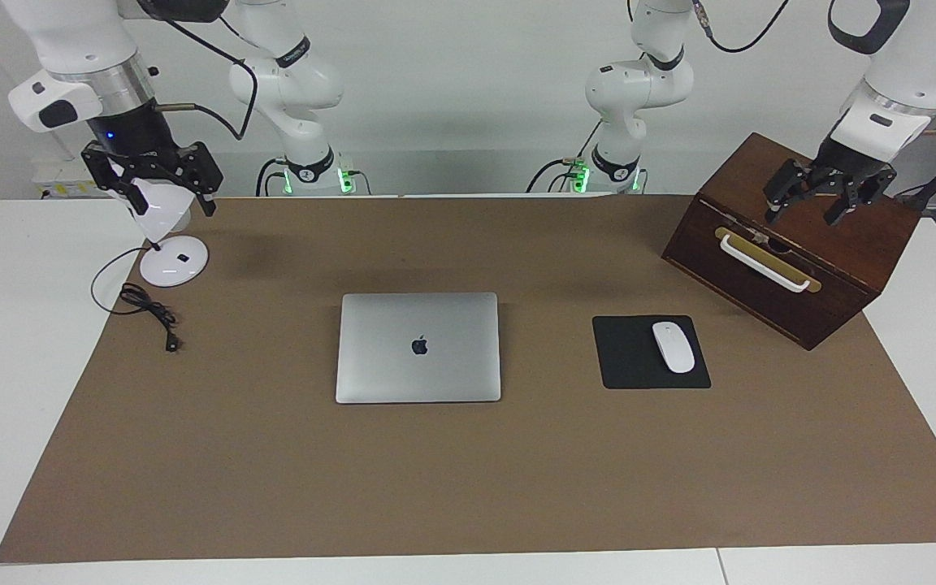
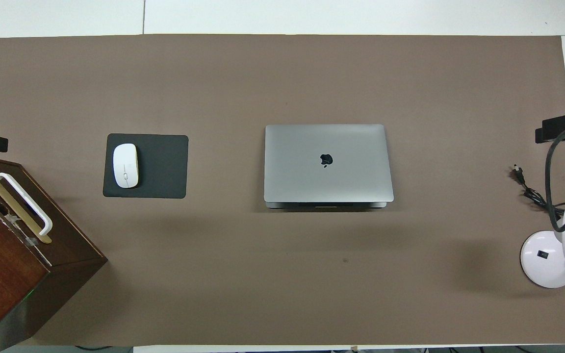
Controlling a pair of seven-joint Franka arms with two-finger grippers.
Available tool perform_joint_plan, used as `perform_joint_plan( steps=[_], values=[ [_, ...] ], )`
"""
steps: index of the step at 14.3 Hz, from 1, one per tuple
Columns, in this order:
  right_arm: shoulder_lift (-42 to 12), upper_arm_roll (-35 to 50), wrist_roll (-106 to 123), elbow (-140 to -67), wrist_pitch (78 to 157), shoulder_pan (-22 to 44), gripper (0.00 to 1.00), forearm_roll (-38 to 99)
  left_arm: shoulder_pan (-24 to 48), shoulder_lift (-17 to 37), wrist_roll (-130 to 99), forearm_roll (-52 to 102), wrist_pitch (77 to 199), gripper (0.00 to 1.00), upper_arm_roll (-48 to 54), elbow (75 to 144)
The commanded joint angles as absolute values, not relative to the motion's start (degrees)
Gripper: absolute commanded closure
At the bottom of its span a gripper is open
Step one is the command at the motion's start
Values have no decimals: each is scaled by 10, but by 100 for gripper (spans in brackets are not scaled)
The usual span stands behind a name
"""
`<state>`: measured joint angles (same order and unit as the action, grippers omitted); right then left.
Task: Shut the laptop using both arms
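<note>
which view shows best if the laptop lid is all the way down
The overhead view: it looks onto the laptop edge nearer the robots, where lid and base lie stacked with only a thin dark seam between them. The facing view shows just the flat lid with its logo, not that edge.

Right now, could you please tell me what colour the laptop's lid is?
Silver-grey, with a dark logo; the laptop shows best in the overhead view.

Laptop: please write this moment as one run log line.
laptop: lid shut, flat | left gripper: open, beside wooden box | right gripper: open, beside lamp
</note>
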<state>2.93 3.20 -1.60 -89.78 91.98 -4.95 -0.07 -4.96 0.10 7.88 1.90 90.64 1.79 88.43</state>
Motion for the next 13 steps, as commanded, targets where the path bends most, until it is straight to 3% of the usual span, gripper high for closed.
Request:
perform_joint_plan(
  steps=[1, 13],
  values=[
    [33, 36, -23, -898, 914, -60, 0, 12, -53, 2, 72, 13, 896, 0, 20, 877],
    [34, 36, -22, -897, 881, -61, 0, 15, -53, 2, 72, 13, 896, 0, 20, 877]
  ],
)
